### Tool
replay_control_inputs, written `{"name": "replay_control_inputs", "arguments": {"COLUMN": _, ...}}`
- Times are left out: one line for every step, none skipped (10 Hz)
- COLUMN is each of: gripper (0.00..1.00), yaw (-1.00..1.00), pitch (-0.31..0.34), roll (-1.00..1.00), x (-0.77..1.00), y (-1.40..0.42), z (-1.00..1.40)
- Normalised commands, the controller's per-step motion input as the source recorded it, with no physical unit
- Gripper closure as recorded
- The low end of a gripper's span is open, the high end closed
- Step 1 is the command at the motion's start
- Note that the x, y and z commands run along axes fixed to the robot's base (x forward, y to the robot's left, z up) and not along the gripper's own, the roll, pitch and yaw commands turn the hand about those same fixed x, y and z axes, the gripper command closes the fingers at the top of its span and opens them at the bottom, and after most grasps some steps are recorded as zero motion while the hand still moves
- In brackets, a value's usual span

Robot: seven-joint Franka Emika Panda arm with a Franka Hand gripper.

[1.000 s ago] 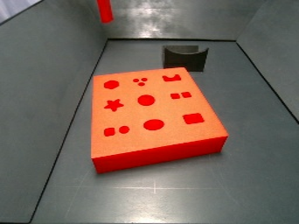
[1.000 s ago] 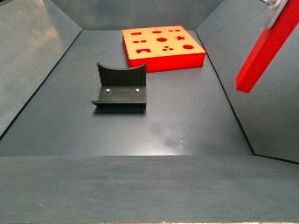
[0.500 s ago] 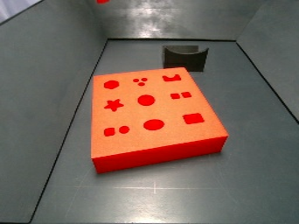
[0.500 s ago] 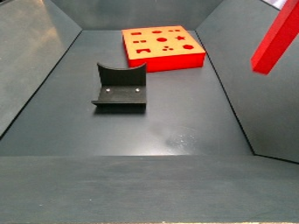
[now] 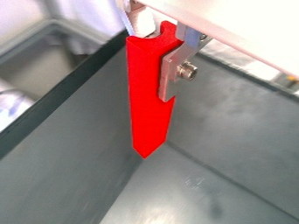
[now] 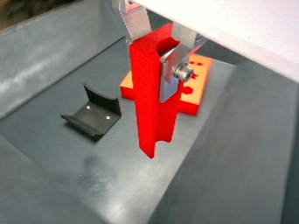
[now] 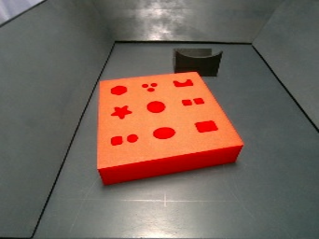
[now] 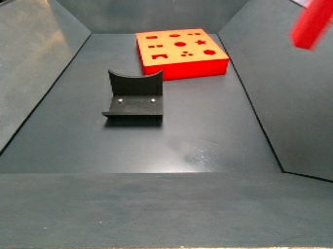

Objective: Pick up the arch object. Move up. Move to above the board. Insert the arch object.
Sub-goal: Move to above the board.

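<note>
Dark grey walled floor point(image 8: 196, 136), board point(image 7: 162, 117) resting flat, tool point(image 6: 163, 66) high above, clamped on arch object point(image 6: 152, 96)

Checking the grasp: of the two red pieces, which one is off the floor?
The arch object, the slim bar clamped in the claw and hanging upright; the board lies flat on the floor.

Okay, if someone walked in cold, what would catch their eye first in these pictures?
The arch object, a bright red bar, hangs upright in the tool, clamped between its silver fingers high above the floor. Next comes the board, flat on the floor, with the dark fixture just beyond it.
</note>
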Motion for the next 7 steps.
{"name": "replay_control_inputs", "arguments": {"gripper": 1.0, "yaw": 0.64, "pitch": 0.552, "roll": 0.33, "x": 0.4, "y": -1.0, "z": 0.01}}
{"name": "replay_control_inputs", "arguments": {"gripper": 1.0, "yaw": 0.39, "pitch": 0.402, "roll": 0.16, "x": 0.4, "y": -1.0, "z": 0.01}}
{"name": "replay_control_inputs", "arguments": {"gripper": 1.0, "yaw": 0.23, "pitch": 0.264, "roll": 0.06, "x": 0.4, "y": -1.0, "z": 0.01}}
{"name": "replay_control_inputs", "arguments": {"gripper": 1.0, "yaw": 0.11, "pitch": 0.155, "roll": 0.03, "x": 0.4, "y": -1.0, "z": 0.01}}
{"name": "replay_control_inputs", "arguments": {"gripper": 1.0, "yaw": 0.06, "pitch": 0.121, "roll": 0.02, "x": 0.41, "y": -1.0, "z": 0.01}}
{"name": "replay_control_inputs", "arguments": {"gripper": 1.0, "yaw": 0.03, "pitch": 0.109, "roll": 0.0, "x": 0.41, "y": -1.0, "z": 0.02}}
{"name": "replay_control_inputs", "arguments": {"gripper": 1.0, "yaw": 0.02, "pitch": 0.099, "roll": 0.01, "x": 0.42, "y": -1.0, "z": 0.02}}
